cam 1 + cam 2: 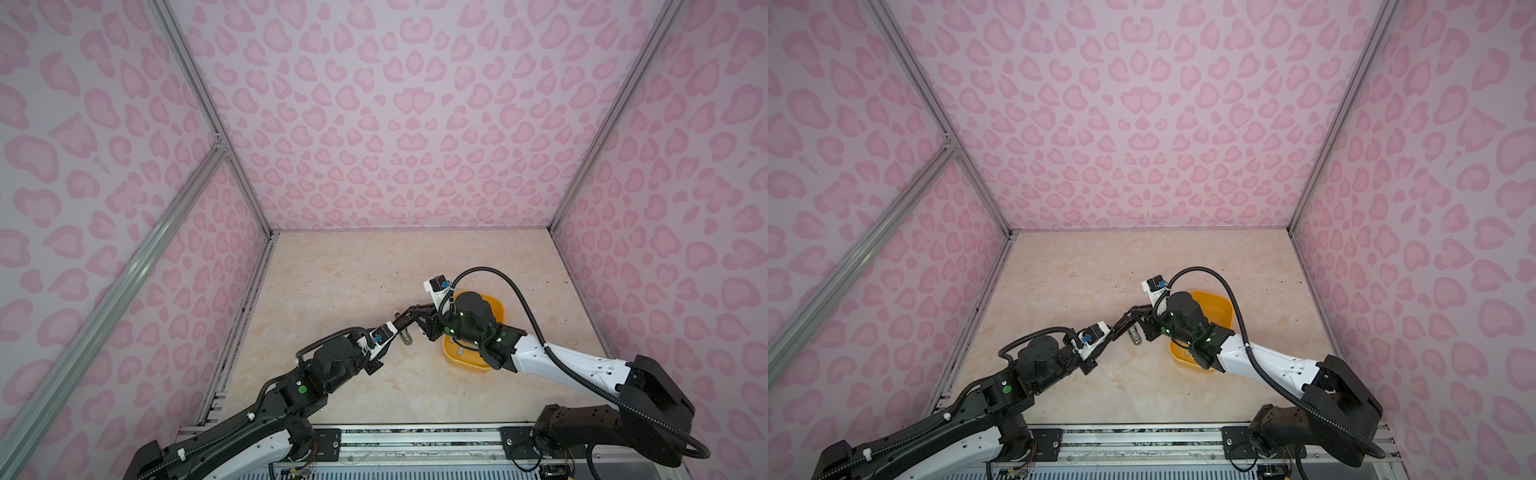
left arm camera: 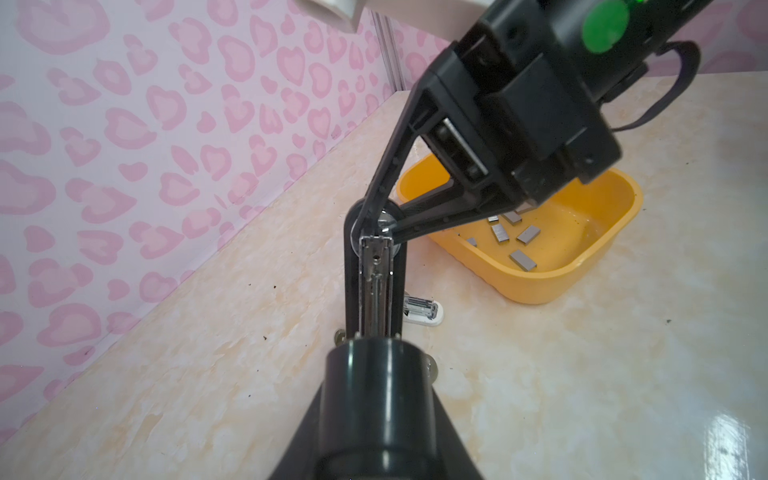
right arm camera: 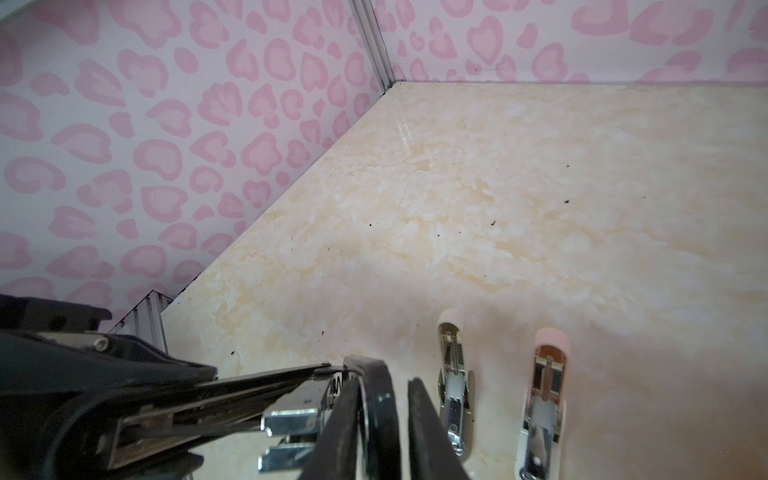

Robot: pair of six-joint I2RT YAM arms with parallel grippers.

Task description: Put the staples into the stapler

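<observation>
L gripper [image 2: 376,249] is pinching the open stapler [image 2: 376,291] by its magazine edges. R gripper [image 3: 401,382] is standing a slit apart at the stapler's front tip. The staples [image 2: 528,235] are lying in the yellow tub [image 2: 582,274] just beside. A white mini stapler [image 3: 455,395] and a pink mini stapler [image 3: 544,395] are lying near, w/ bare table [image 3: 498,187] stretching to the far walls.

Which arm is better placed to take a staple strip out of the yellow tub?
Probably the right. The right gripper is close to the yellow tub of staples, jaws slightly apart and empty. The left gripper is shut on the black stapler.
</observation>
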